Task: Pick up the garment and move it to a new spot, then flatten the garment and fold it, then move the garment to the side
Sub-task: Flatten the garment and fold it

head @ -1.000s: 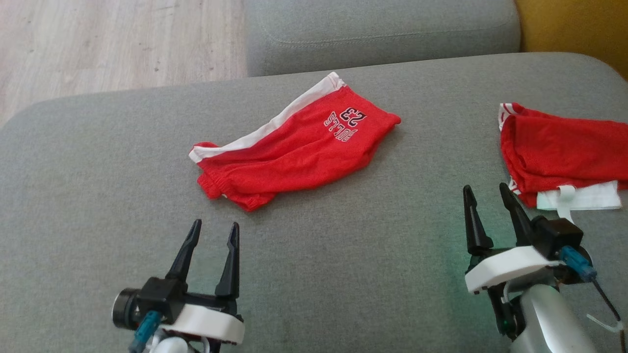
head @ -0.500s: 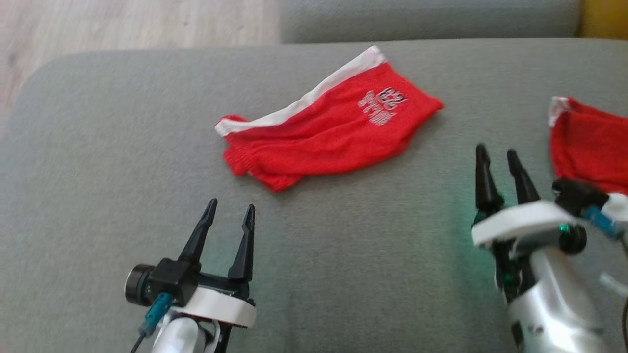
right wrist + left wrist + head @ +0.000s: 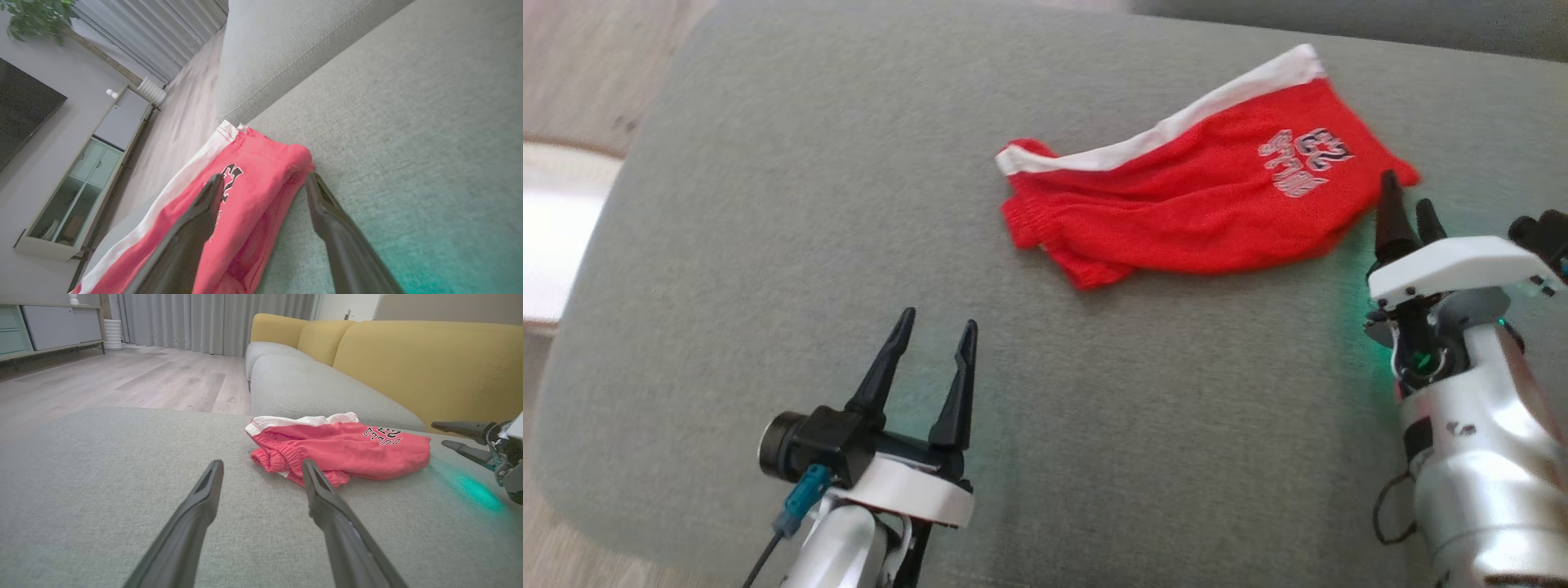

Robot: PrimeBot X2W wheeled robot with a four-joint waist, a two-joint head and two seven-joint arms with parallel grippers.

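Observation:
The garment (image 3: pixel 1209 188) is a pair of red shorts with a white side stripe and a printed number, lying crumpled on the grey sofa cushion (image 3: pixel 768 204). My right gripper (image 3: pixel 1406 192) is open at the garment's right end. In the right wrist view this gripper (image 3: pixel 265 177) has one finger over the red fabric (image 3: pixel 253 192) and the other over bare cushion. My left gripper (image 3: pixel 938 320) is open and holds nothing, nearer the cushion's front edge, short of the garment's left end. In the left wrist view the garment (image 3: pixel 339 449) lies just past its fingertips (image 3: pixel 262 463).
The cushion's rounded left edge drops to a wooden floor (image 3: pixel 580 73), with a pale object (image 3: pixel 556 229) beside it. Behind the garment lie another grey seat (image 3: pixel 310 388) and yellow backrests (image 3: pixel 429 363). Bare cushion spreads left of and in front of the garment.
The head camera has turned, shifting the whole picture right; a second red garment has left the frame. My right gripper has moved down to the garment's right end. Both grippers stay open.

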